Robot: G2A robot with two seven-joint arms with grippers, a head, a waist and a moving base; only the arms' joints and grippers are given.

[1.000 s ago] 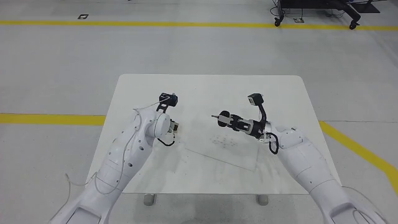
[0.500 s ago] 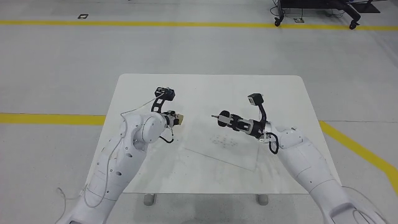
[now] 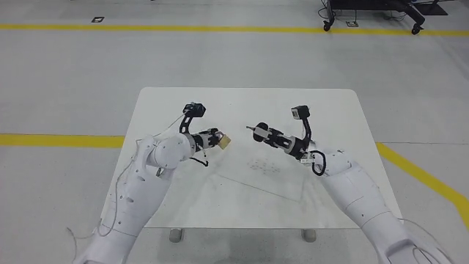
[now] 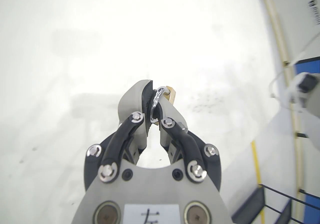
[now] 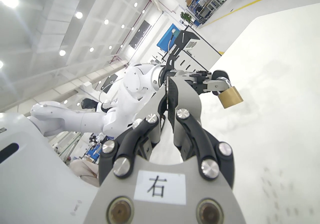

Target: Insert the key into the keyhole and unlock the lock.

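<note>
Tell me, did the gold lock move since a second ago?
Yes. In the top view the lock, held in the left gripper, has swung away from the table's left edge, toward its middle and the right gripper.

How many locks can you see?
1. The gold padlock hangs by its shackle, clamped in the left gripper, raised over the white table in front of the other arm.

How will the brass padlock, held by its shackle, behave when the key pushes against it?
The small brass padlock looks like solid metal, so it is likely heavy for its size. The left claw pinches only its silver shackle, so the body probably pivots under a push. The smooth shackle might also slip in that grip.
</note>
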